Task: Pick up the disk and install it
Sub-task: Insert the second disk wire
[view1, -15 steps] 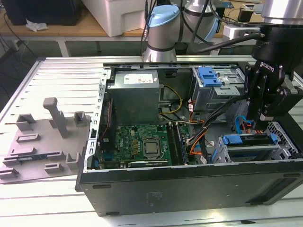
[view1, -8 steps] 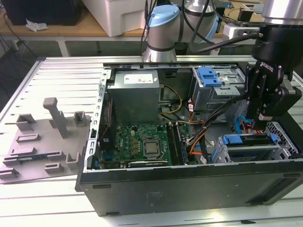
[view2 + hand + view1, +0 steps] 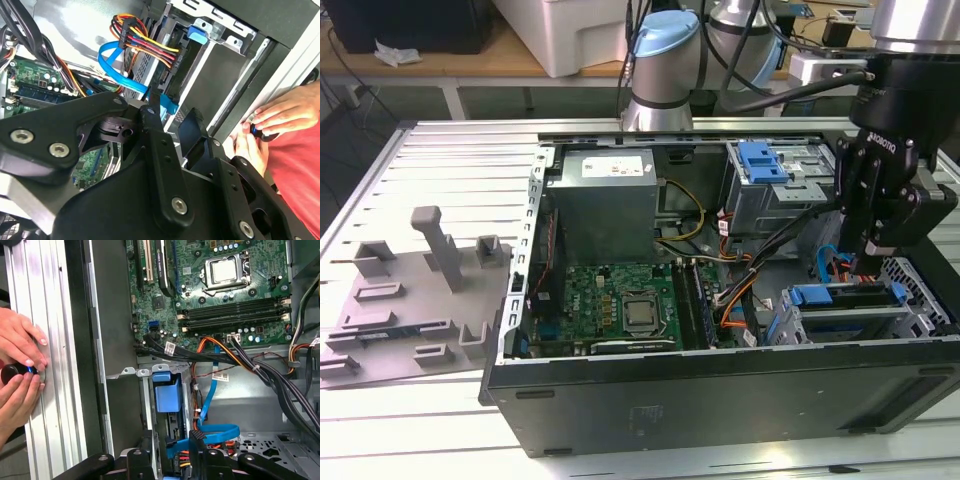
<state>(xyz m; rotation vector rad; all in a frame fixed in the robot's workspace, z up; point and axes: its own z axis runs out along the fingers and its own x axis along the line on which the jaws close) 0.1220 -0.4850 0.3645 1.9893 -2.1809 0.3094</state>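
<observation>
Hovered with black gripper (image 3: 873,262) spread apart and empty, just above flat silver-grey disk with blue plastic rails (image 3: 845,312), seated inside grey metal drive cage (image 3: 918,290).

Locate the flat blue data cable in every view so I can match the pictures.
Exterior view: the flat blue data cable arcs near the exterior view's right, past the motherboard.
Second wrist view: it loops beside the red-yellow wire bundle.
First wrist view: it lies curled on the case floor.
Shared landmark: the green motherboard.
</observation>
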